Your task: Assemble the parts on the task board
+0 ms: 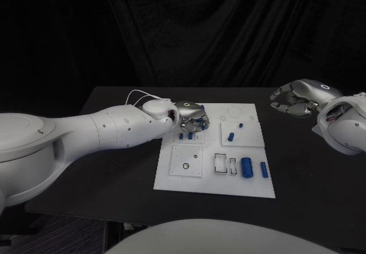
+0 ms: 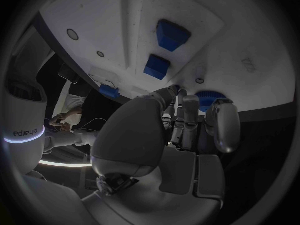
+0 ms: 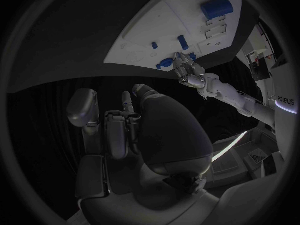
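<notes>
The white task board (image 1: pixel 172 177) lies in the middle of the black table. My left hand (image 1: pixel 191 115) is low over its far left part, and its fingertips (image 2: pixel 190 105) close round a small blue piece beside a blue ridged round part (image 2: pixel 209 96) at the board's edge. Two small blue pegs (image 1: pixel 185 136) stand just in front of that hand. Further right are two more pegs (image 1: pixel 231 137), and a thick blue cylinder (image 1: pixel 246 166) lies beside a slimmer one (image 1: pixel 264 169) at the near right. My right hand (image 1: pixel 297 98) hovers off the board to the far right, fingers loosely bent and holding nothing.
A square plate with a dark ring hole (image 1: pixel 186 166) sits at the board's near left, with two rectangular slots (image 1: pixel 221 163) beside it. Bare black table (image 1: pixel 305 174) stretches right of the board and on its left side (image 1: pixel 122 169).
</notes>
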Controlling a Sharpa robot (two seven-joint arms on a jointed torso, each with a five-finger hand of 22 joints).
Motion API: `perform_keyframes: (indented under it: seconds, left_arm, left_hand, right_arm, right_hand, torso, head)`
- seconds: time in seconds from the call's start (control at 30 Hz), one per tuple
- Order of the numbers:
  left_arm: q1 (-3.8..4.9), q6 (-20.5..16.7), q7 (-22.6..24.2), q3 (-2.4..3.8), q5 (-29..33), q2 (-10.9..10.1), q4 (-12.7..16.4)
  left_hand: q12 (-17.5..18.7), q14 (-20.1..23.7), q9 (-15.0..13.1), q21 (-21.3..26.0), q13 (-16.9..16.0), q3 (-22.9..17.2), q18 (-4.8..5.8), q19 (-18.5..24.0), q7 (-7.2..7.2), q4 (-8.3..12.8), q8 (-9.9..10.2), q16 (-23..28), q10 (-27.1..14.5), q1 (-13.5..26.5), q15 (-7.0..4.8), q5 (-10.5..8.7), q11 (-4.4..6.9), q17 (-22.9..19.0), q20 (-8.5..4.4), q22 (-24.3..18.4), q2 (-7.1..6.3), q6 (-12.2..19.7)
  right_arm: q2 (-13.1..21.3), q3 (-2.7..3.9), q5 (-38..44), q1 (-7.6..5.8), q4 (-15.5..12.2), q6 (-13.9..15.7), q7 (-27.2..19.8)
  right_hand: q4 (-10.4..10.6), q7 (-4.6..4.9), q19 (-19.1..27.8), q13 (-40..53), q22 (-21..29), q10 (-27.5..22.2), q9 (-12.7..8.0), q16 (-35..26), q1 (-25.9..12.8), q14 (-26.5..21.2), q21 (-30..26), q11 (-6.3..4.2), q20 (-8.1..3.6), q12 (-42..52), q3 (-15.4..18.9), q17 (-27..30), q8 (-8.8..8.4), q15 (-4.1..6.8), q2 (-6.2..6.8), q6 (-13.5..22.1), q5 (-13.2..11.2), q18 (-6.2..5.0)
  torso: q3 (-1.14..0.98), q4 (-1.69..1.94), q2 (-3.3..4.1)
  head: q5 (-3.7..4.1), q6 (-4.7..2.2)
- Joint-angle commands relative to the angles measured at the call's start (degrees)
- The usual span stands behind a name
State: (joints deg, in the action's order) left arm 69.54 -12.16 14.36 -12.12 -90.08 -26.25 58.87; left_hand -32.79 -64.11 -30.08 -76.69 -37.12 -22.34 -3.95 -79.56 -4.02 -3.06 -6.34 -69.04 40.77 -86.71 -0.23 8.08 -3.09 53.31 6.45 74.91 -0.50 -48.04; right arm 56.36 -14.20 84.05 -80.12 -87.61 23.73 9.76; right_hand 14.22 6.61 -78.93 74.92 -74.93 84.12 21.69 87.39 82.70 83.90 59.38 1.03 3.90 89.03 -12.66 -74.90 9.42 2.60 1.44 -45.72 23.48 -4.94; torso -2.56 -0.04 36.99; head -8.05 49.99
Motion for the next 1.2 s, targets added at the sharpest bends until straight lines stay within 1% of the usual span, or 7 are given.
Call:
perform_keyframes:
  seconds: [0.03, 0.27, 0.47, 0.57, 0.87, 1.0, 1.2]
  left_arm:
    - [-0.18, -2.73, 0.56, 0.06, -0.03, -0.05, 0.03]
    - [-0.32, -6.7, 1.17, 0.06, -0.03, -0.96, 0.83]
    - [-0.21, -9.93, 0.95, 0.06, -0.03, -3.56, 3.87]
    - [0.27, -10.68, 0.67, 0.06, -0.03, -5.31, 6.01]
    - [2.9, -10.38, -0.96, 0.05, -0.03, -10.71, 11.83]
    - [3.35, -9.51, -1.68, 0.04, -0.03, -12.33, 12.97]
    - [3.32, -8.29, -2.44, 0.03, -0.03, -12.59, 12.51]
  left_hand:
    - [-0.32, -0.4, -0.1, -0.5, 0.0, -0.19, 0.56, -0.39, 0.09, 0.78, -0.33, -0.38, 0.71, -0.63, -0.35, 0.65, 0.07, 0.08, -0.41, 10.66, 0.63, -0.59]
    - [-0.44, -1.52, -0.36, -1.39, 0.21, 0.05, 0.78, -1.21, -0.72, 1.24, -1.0, -1.1, 1.98, -0.73, -0.89, 0.71, 0.66, 0.71, -0.75, 10.97, 0.7, -2.35]
    - [0.86, -2.26, -0.39, -1.79, 1.48, 0.4, 0.89, -1.7, -1.04, 1.07, -1.19, -1.33, 3.13, -0.05, -1.02, 0.8, 0.62, 0.56, -1.07, 11.09, 0.31, -3.63]
    - [1.28, -2.49, -0.4, -1.96, 1.9, 0.49, 0.94, -1.88, -1.08, 0.89, -1.23, -1.42, 3.58, 0.23, -1.01, 0.8, 0.65, 0.61, -1.13, 11.14, 0.24, -4.04]
    - [2.5, -2.76, -0.5, -1.84, 3.0, 0.66, 0.93, -1.9, -0.97, 0.65, -1.42, -1.48, 4.12, 0.65, -1.11, 0.57, 0.8, 0.56, -1.22, 11.11, 0.02, -4.99]
    - [2.52, -2.95, -0.52, -2.02, 3.06, 0.69, 0.98, -2.05, -0.98, 0.64, -1.43, -1.64, 4.32, 0.68, -1.13, 0.54, 0.8, 0.77, -1.24, 11.18, 0.0, -5.08]
    - [2.69, -2.97, -0.51, -2.01, 3.2, 0.83, 0.97, -2.06, -1.04, 0.55, -1.38, -1.64, 4.42, 0.85, -1.13, 0.36, 0.72, 0.67, -1.25, 11.18, -0.15, -5.08]
  right_arm:
    - [0.01, 0.05, 0.19, 0.11, 0.01, 0.82, -0.22]
    - [0.09, 0.05, 0.19, 0.12, -0.03, 0.79, -0.28]
    - [0.4, 0.05, 0.19, 0.13, -0.11, 0.69, -0.21]
    - [0.52, 0.05, 0.19, 0.12, -0.11, 0.61, -0.11]
    - [0.55, 0.04, 0.19, 0.12, -0.02, 0.36, 0.14]
    - [0.49, 0.04, 0.19, 0.12, 0.1, 0.31, 0.16]
    - [0.36, 0.04, 0.19, 0.23, 0.15, 0.19, 0.05]
  right_hand:
    - [0.06, 0.1, 0.26, 14.09, -7.28, 4.41, 0.01, -0.33, -0.12, 5.18, -0.14, 0.22, 0.07, -0.17, -0.37, -13.39, 0.31, -0.25, 0.5, -0.45, 0.3, -0.82]
    - [0.06, 0.1, 0.26, 14.09, -7.28, 4.41, 0.01, -0.33, -0.12, 5.18, -0.14, 0.22, 0.07, -0.17, -0.37, -13.39, 0.31, -0.25, 0.5, -0.45, 0.3, -0.82]
    - [0.01, 0.12, 0.26, 14.09, -7.27, 4.41, 0.01, -0.4, -0.11, 5.16, -0.23, 0.22, 0.06, -0.17, -0.42, -13.34, 0.33, -0.25, 0.52, -0.49, 0.35, -0.84]
    - [0.01, 0.12, 0.26, 14.06, -7.26, 4.37, 0.0, -0.45, -0.12, 5.15, -0.25, 0.22, 0.06, -0.2, -0.43, -13.32, 0.32, -0.25, 0.55, -0.47, 0.36, -0.84]
    - [0.01, 0.12, 0.26, 14.03, -7.26, 4.33, -0.01, -0.51, -0.13, 5.13, -0.26, 0.22, 0.06, -0.23, -0.44, -13.28, 0.31, -0.25, 0.57, -0.45, 0.36, -0.84]
    - [0.01, 0.12, 0.26, 14.03, -7.26, 4.33, -0.01, -0.51, -0.13, 5.13, -0.26, 0.22, 0.06, -0.23, -0.44, -13.28, 0.31, -0.25, 0.57, -0.45, 0.36, -0.84]
    - [0.0, 0.11, 0.31, 13.97, -7.23, 4.24, -0.02, -0.56, -0.15, 5.11, -0.41, 0.22, 0.06, -0.3, -0.46, -13.25, 0.28, -0.25, 0.58, -0.41, 0.37, -0.86]
  torso:
    - [0.0, -0.02, 0.0]
    - [-0.02, -0.01, 0.01]
    - [-0.01, 0.04, -0.02]
    - [0.0, 0.06, -0.02]
    - [-0.01, 0.14, -0.06]
    - [-0.04, 0.07, -0.09]
    - [-0.02, 0.07, -0.04]
  head:
    - [-0.06, 0.01]
    - [-0.37, 0.01]
    - [-0.38, 0.01]
    - [-0.33, 0.01]
    - [-0.35, 0.01]
    - [-0.23, 0.01]
    - [-0.23, 0.01]
